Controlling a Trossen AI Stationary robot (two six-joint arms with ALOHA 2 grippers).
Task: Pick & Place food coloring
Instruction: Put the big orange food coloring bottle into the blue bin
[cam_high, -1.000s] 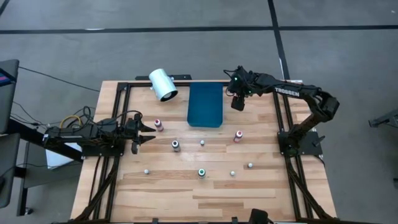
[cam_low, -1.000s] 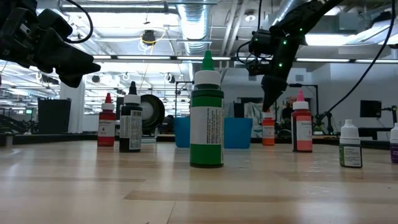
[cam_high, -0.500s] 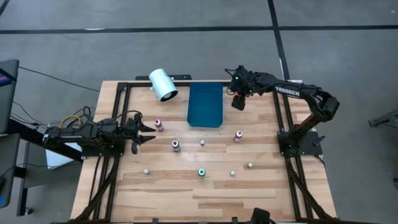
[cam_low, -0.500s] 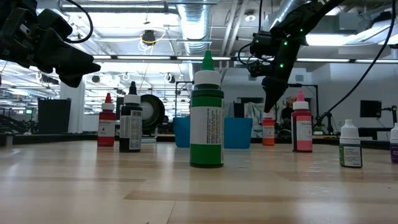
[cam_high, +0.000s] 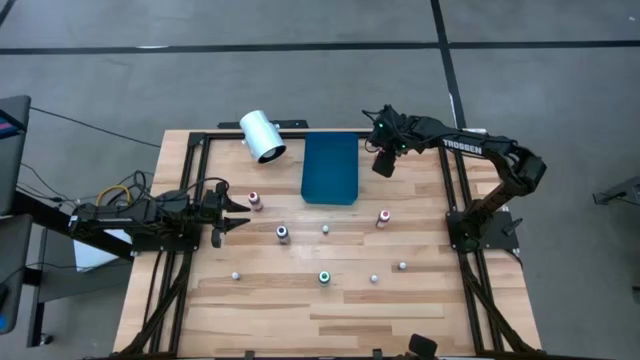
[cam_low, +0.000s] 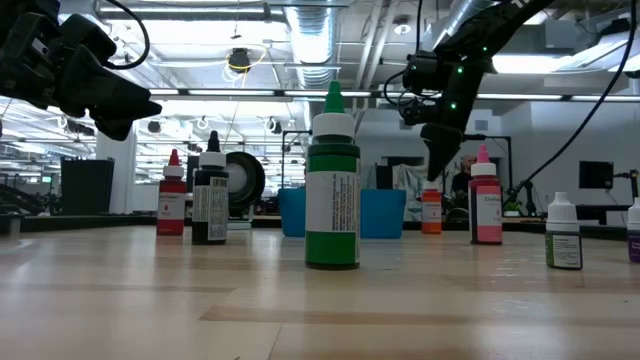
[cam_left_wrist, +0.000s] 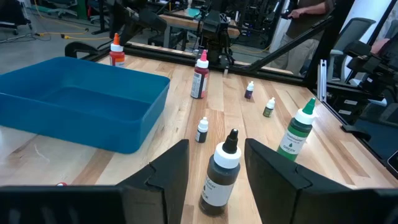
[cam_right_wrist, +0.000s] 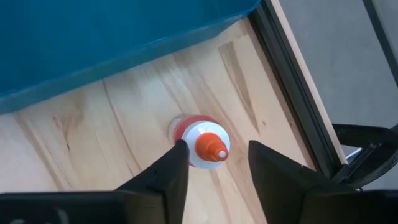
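Observation:
Several small dropper bottles stand upright on the wooden table: a green one (cam_high: 324, 277) (cam_low: 332, 180), a dark one (cam_high: 283, 233) (cam_left_wrist: 221, 177), a pink one (cam_high: 383, 217) and a red one (cam_high: 254, 200). An orange-capped bottle (cam_right_wrist: 206, 143) (cam_low: 431, 210) stands just right of the blue tray (cam_high: 331, 168). My right gripper (cam_high: 382, 166) (cam_right_wrist: 212, 163) hangs open above it, pointing down, with one finger on either side and not touching it. My left gripper (cam_high: 236, 213) (cam_left_wrist: 216, 168) is open above the table's left side, facing the dark bottle.
A large white cylinder (cam_high: 262, 136) lies on its side at the far edge, left of the tray. Tiny white-capped bottles (cam_high: 325, 229) (cam_high: 402, 266) (cam_high: 236, 274) stand scattered across the middle and near part. A black frame rail (cam_right_wrist: 292, 87) runs close beside the orange bottle.
My right gripper has drifted slightly toward the table's right edge above the orange-capped bottle, with its fingers closing. The bottles stand where they were.

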